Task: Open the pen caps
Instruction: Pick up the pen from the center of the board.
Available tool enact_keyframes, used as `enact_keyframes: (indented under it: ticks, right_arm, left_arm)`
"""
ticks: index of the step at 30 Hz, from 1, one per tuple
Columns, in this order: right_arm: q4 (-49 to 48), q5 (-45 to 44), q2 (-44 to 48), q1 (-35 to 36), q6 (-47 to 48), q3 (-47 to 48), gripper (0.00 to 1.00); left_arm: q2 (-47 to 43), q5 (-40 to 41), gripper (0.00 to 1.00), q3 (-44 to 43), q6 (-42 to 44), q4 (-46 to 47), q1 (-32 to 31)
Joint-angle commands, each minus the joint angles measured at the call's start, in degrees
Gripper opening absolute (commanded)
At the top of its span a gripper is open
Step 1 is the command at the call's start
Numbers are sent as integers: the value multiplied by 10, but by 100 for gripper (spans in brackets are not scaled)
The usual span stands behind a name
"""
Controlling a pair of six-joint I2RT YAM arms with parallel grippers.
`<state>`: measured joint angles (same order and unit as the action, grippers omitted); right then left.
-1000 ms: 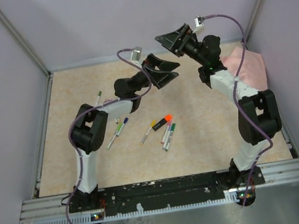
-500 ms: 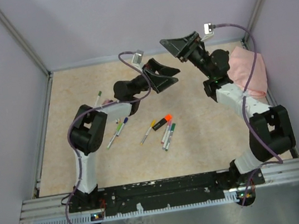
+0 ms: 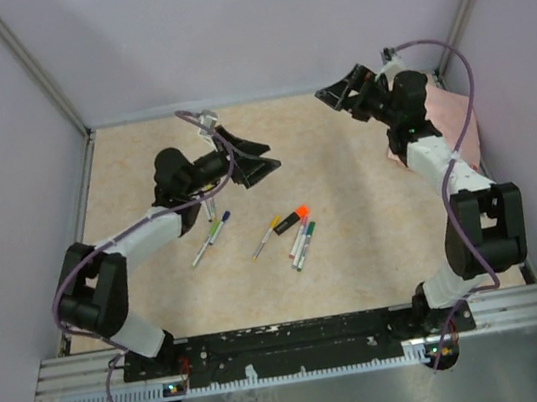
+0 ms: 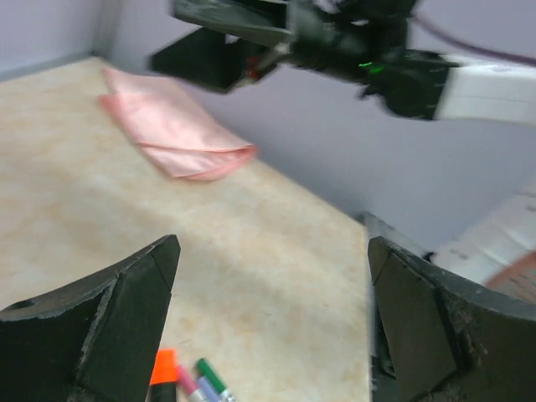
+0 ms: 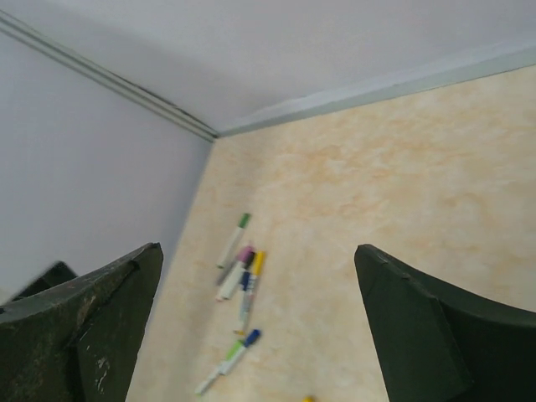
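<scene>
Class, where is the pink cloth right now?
In the top view, the pink cloth lies at the far right edge of the table by the wall, partly behind the right arm.

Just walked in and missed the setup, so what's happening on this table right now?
Nothing is held at this moment. The left pincer and right pincer both hang open and empty above the table. The pens lie loose in the middle and toward the left, their pen caps apparently all on. A pink cloth sits at the far right.
</scene>
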<state>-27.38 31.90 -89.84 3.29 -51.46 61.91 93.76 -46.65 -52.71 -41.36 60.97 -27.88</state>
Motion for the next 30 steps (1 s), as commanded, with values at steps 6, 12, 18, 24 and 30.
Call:
enact_keyframes:
  ticks: [6, 12, 18, 24, 30]
  right_arm:
    - [445, -336, 97, -1, 269, 92, 98]
    - [426, -149, 85, -1, 289, 43, 77]
    - [421, -91, 133, 24, 255, -56, 84]
    - [422, -79, 164, 36, 241, -128, 90]
    - [403, -71, 151, 36, 228, -136, 89]
  left_arm:
    - [-108, 383, 99, -106, 321, -621, 4]
    - [-70, 333, 99, -157, 267, -695, 32]
    - [0, 339, 99, -220, 331, -855, -55]
    - [47, 458, 97, -236, 340, -931, -139]
    - [104, 448, 69, -296, 367, -955, -193]
